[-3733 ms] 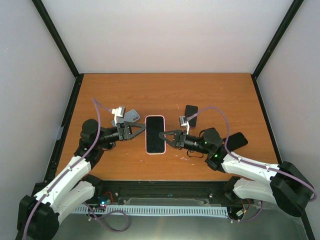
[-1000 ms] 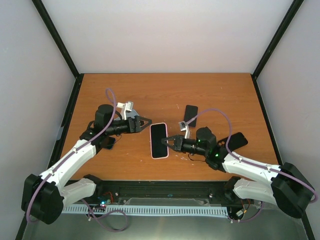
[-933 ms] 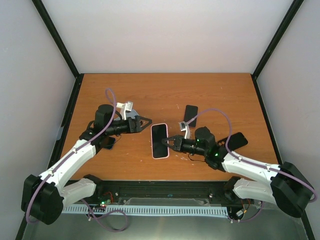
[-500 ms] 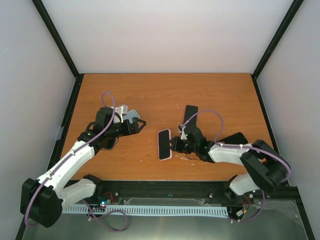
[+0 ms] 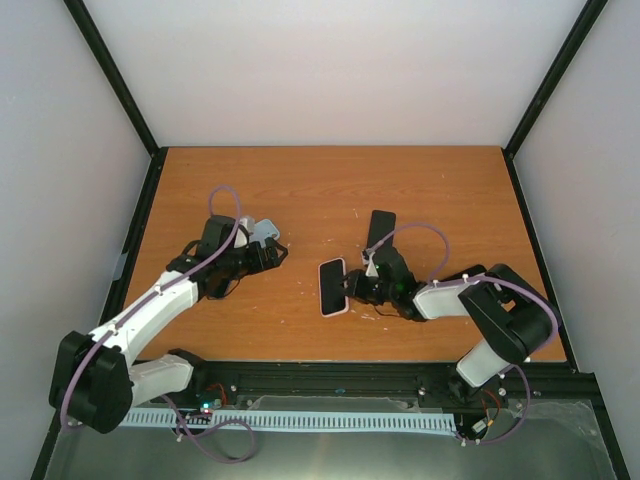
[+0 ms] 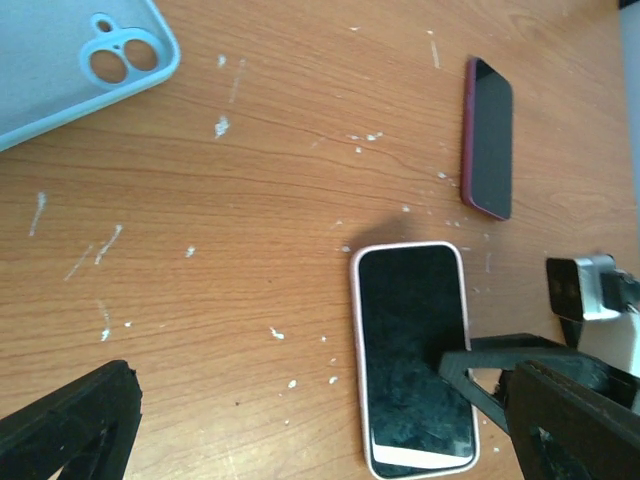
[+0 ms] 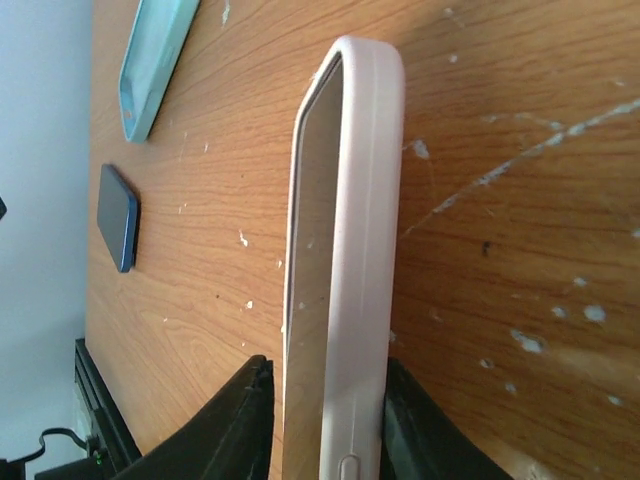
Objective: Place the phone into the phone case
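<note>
blue case point(image 6: 48, 80): cut by top-left edge | pink-cased phone point(image 7: 352, 250): lower end cut off

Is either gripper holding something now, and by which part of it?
The right gripper is letting go of the pink-cased phone at one long edge, jaws opening around it. The left gripper is open and holds nothing.

Orange-brown wood surface point(image 5: 400, 180), grain running left to right, white specks point(image 6: 225, 125) and thin scratches scattered over it. Plain pale grey back wall point(image 5: 330, 70), and side walls point(image 5: 50, 220) in the same grey. Black posts point(image 5: 110, 75) slant up from the two far corners. Black rail point(image 5: 330, 372) along the near edge, white slotted strip point(image 5: 330, 422) just below it. Light is even and soft, shadows faint.
</note>
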You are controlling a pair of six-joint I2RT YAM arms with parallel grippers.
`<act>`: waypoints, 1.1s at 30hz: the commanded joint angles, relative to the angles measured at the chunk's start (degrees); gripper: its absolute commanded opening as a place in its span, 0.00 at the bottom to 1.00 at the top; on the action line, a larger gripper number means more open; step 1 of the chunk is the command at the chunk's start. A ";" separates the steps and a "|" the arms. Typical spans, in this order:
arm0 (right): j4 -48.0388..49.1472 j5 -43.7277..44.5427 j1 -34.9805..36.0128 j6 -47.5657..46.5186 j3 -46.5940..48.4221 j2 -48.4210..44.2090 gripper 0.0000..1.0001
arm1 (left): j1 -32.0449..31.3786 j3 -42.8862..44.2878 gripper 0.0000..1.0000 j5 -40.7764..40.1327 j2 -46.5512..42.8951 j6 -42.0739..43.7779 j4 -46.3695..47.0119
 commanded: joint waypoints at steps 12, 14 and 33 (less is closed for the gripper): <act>-15.82 8.94 -1.02 -4.26 0.19 -11.55 0.75 | 3.02 2.61 0.99 -10.80 5.20 -7.57 1.98; -19.01 10.95 -1.11 -5.14 0.29 -14.20 0.85 | 4.20 4.12 0.99 -10.69 7.15 -7.34 2.17; -38.00 21.06 -1.57 -11.37 3.90 -33.49 1.00 | 22.42 21.28 1.00 -9.65 36.09 -2.85 4.99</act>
